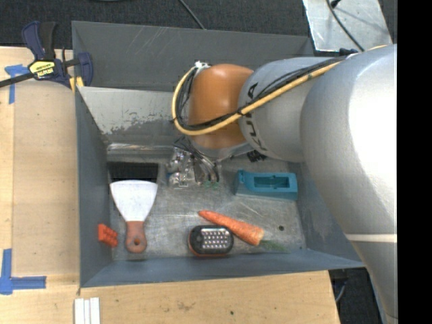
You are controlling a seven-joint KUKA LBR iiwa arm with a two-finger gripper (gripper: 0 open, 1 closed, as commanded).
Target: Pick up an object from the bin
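Your pincer (192,169) is down near the back of the bin (91,181), between the white scraper (133,201) and the blue block (266,183), and it's touching neither. Can't tell if it's spread or pressed together from here. I'd go for the block: it looks stiff, light and flat-sided, so grab it across the narrow width. The carrot (233,227) up front would probably roll.

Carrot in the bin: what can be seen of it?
The carrot is orange and tapered, likely a toy. Its thin tip points to the view's left; at its thick right end a bit of green shows. It lies flat on the bin floor near the front wall, touching or overlapping a black oval thing. The gripper stands apart, further back.
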